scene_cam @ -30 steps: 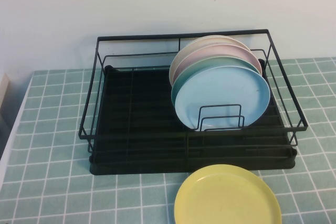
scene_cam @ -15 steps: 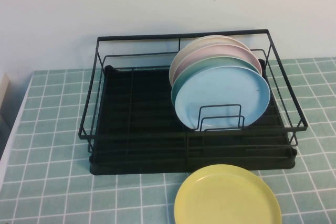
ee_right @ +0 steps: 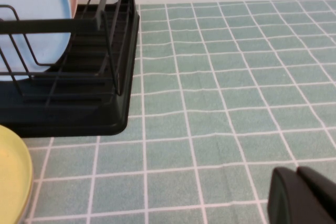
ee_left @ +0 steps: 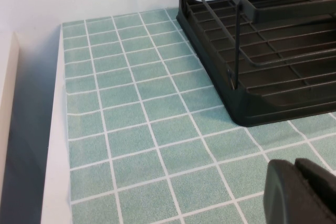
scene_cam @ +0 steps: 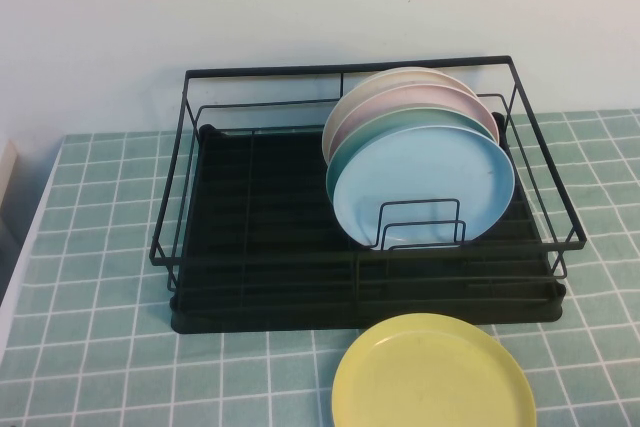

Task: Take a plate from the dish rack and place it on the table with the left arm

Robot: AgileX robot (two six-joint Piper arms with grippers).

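You've got the sky-blue plate (scene_cam: 420,185) standing on edge at the front of the stack, right half of the black wire dish rack (scene_cam: 260,209), propped vs. the small wire dividers (scene_cam: 420,224); a mint-green plate (scene_cam: 400,125), a pink one (scene_cam: 412,99) & a cream one (scene_cam: 395,80) stand right behind it, rims nearly touching. A yellow plate (scene_cam: 433,372) lies flat on the tiled desk (scene_cam: 90,287) just in front of the rack. Neither arm shows in the high view. The left tool (ee_left: 302,192) hangs low over bare tiles near the rack's left front corner, well apart from the plate; fingers look pressed together, nothing btwn them. The right tool (ee_right: 303,196) sits over open tiles beside the rack's right side, also clenched on nothing, prob. parked. Task not started imo. Handling: plate looks rigid, glossy, prob. light-ish but slick & chippable, so a pinch on the face won't work. Take it by the upper rim, one finger on the front face & one slipped behind, in the thin gap to the mint-green plate. Lift straight up to clear the dividers & the top rail before swinging left; expect it to pivot in the grip, so bite deep enough past the rim.
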